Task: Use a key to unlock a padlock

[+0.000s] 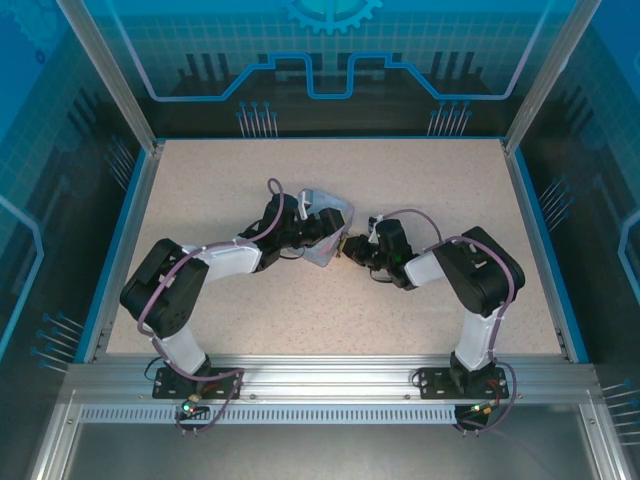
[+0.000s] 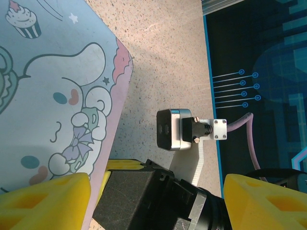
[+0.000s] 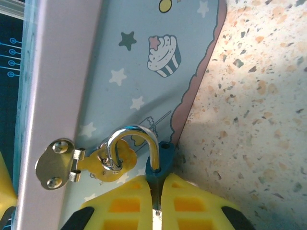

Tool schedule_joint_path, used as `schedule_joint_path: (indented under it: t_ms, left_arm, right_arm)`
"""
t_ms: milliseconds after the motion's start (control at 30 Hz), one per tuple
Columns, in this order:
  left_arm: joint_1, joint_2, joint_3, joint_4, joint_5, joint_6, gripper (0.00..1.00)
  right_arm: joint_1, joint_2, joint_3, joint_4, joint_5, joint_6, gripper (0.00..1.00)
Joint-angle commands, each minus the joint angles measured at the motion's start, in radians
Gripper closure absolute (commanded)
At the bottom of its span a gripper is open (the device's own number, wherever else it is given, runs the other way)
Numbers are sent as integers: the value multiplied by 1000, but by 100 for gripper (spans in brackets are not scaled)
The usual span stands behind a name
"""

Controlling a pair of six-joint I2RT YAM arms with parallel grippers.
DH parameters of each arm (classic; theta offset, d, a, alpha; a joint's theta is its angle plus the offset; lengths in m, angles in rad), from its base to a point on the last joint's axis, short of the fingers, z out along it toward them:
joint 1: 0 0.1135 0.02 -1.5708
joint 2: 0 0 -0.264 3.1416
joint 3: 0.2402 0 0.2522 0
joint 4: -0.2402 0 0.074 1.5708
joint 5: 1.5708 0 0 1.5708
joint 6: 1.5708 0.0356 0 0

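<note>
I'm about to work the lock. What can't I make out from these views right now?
- Right wrist view: the padlock body sits just beyond the right fingers, so its keyhole and most of any key are hidden.
- Top view: the padlock is too small to pick out beside the tin.
- Left wrist view: the tin runs off the left edge, and the left fingers cover its near corner.

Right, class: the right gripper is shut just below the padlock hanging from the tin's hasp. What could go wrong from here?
1. The right gripper pinches only a thin silvery sliver, seemingly the key, under the padlock; so slim a hold may slip when twisted.
2. The padlock hangs by its shackle from the hasp, so it may swing rather than let the key turn.
3. The left gripper stands open beside the tin, which might shift.
</note>
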State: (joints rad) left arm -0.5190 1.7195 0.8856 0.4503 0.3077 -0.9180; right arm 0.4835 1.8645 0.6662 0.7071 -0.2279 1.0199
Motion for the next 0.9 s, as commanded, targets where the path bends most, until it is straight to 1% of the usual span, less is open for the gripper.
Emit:
schedule_joint_path:
  t_ms: [0, 67, 167, 467, 567, 733, 867]
  left_arm:
    - [-5, 26, -51, -158, -15, -2, 25]
    - [-4, 22, -57, -159, -16, -2, 25]
    - [-4, 16, -65, -159, -19, -3, 25]
    - [-15, 29, -76, -154, -21, -9, 25]
    - [-16, 28, -80, -153, -24, -9, 25]
    - [0, 4, -72, -197, -31, 17, 23]
    - [34, -23, -70, -230, -27, 39, 23]
  right_arm:
    - [-15, -32, 21, -89, 38, -38, 94]
    - [-19, -46, 40, -157, 67, -62, 95]
    - [-29, -56, 67, -214, 95, -88, 95]
    - [-37, -59, 122, -251, 99, -68, 96]
    - [-43, -77, 122, -275, 108, -88, 96]
    - [-67, -184, 91, -381, 130, -180, 96]
    - [-100, -315, 78, -524, 89, -303, 95]
